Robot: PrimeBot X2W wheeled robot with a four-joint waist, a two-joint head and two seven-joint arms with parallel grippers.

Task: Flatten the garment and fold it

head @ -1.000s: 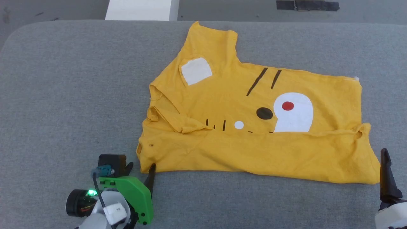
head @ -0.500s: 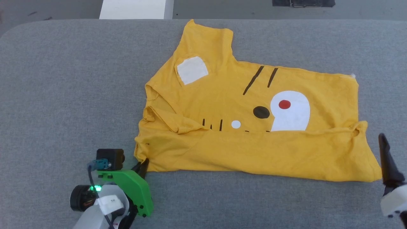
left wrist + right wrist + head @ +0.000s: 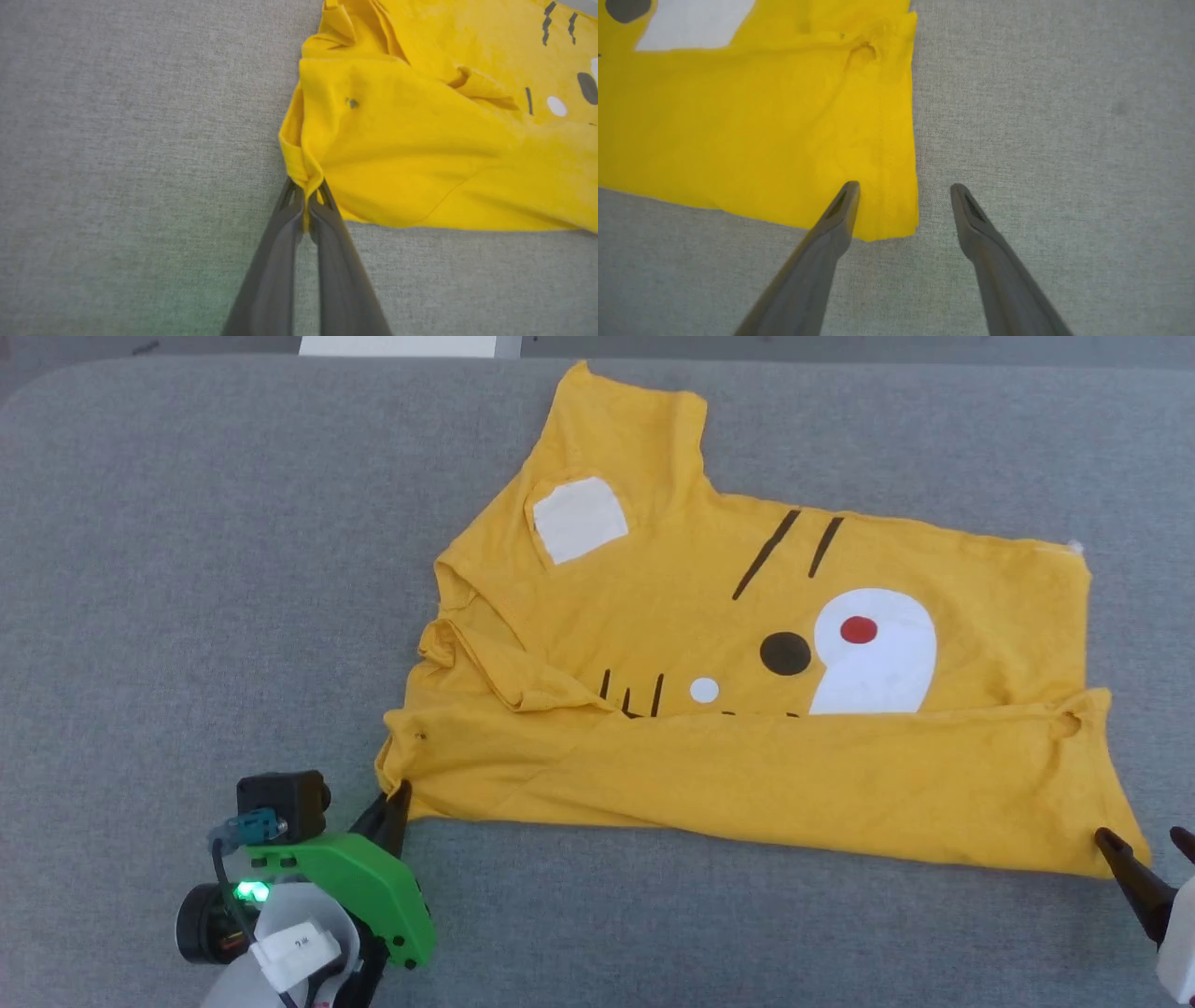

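L gripper (image 3: pixel 306 198) clamped on garment (image 3: pixel 747 775) corner; R gripper (image 3: pixel 904 185) wide apart, astride opposite corner

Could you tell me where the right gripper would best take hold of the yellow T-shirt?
Probably the near right corner of the T-shirt, approached from the near edge. It lies flat and free, and the open fingers of the right gripper straddle its side edge, mirroring the left gripper, which is shut on the other near corner.
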